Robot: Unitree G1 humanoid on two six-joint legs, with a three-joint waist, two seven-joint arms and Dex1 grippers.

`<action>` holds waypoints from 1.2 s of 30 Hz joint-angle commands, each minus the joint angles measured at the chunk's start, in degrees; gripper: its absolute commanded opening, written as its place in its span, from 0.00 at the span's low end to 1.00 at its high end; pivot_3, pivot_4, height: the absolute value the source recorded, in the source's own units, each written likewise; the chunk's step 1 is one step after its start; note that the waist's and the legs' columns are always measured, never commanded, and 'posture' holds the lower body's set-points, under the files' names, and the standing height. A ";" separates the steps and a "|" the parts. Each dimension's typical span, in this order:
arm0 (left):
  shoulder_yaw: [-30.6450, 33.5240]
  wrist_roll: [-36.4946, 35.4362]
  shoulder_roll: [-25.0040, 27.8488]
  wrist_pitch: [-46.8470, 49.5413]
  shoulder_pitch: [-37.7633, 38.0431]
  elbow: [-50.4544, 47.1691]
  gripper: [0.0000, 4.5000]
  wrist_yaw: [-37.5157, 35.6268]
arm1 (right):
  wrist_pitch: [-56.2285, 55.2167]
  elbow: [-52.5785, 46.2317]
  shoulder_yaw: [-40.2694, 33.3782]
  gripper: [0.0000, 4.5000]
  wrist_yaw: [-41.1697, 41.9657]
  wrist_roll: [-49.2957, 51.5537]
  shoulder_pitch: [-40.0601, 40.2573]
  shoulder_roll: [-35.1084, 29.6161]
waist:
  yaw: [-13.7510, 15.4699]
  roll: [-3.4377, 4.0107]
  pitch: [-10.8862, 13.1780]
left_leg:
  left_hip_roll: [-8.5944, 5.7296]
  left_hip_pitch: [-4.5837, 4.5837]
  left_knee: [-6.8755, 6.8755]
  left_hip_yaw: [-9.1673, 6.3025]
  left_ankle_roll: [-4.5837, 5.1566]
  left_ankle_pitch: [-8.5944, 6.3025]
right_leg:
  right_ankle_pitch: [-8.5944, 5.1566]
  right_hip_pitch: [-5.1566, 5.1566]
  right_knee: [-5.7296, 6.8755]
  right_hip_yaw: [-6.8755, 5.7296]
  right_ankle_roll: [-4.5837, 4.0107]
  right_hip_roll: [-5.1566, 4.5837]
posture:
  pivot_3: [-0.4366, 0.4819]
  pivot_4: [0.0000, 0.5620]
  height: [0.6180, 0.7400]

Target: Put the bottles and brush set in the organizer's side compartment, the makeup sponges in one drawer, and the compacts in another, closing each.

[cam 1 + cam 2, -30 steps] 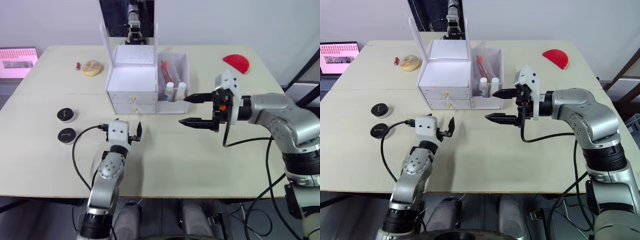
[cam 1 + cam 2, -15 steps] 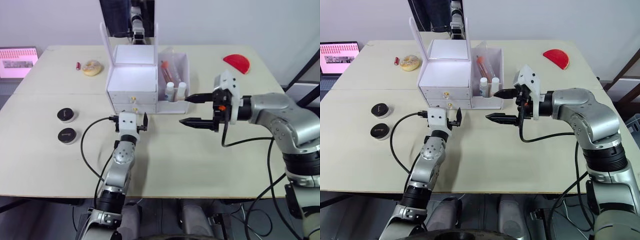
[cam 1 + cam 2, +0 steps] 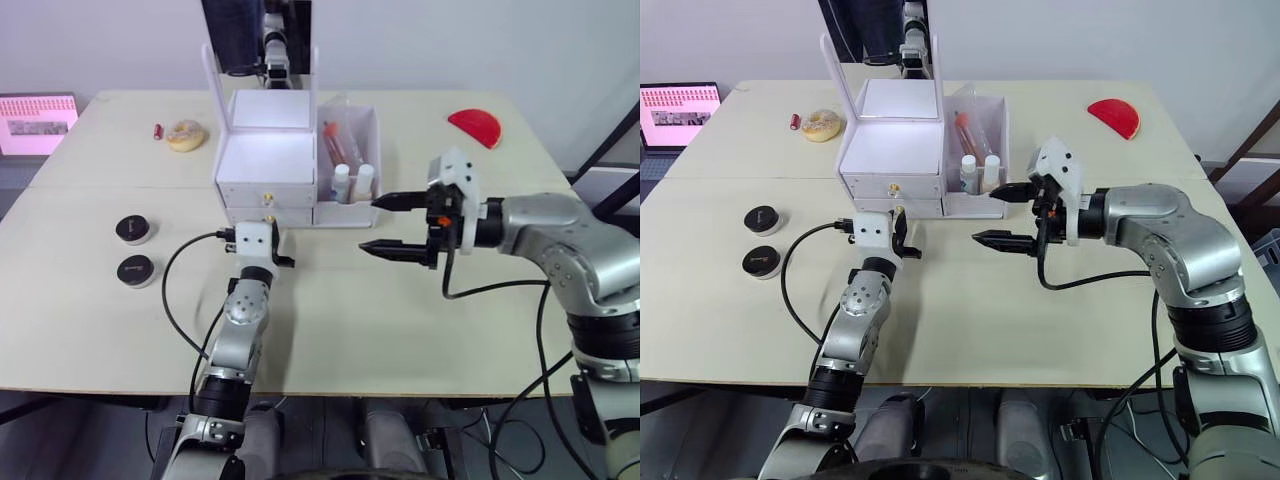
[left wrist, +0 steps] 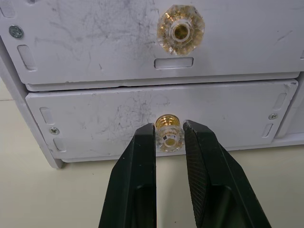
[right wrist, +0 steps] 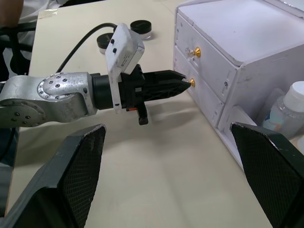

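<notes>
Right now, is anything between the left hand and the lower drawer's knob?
No. The left hand is already at the lower knob, one finger on each side of it, with nothing else visible between. Both drawers are shut. The right hand hangs open beside the organizer, apart from it.

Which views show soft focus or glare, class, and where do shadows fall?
Left wrist view: the lower drawer's knob is sharp, while the left gripper's fingers blur toward the frame edge. Right wrist view: the right gripper's fingers loom large and soft. Left eye view: the organizer's top glares white; faint shadows lie on the table.
</notes>
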 commanded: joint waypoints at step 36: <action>-5.21 -3.52 9.81 2.32 26.91 -31.49 0.07 -15.12 | -1.71 0.77 -0.95 1.00 1.50 -1.06 -1.68 -0.62 | -0.10 0.02 0.02 | 0.00 -0.18 -0.02 -0.01 0.00 0.00 | -0.09 -0.14 -0.11 0.00 -0.14 -0.01 | 0.48 0.27 1.00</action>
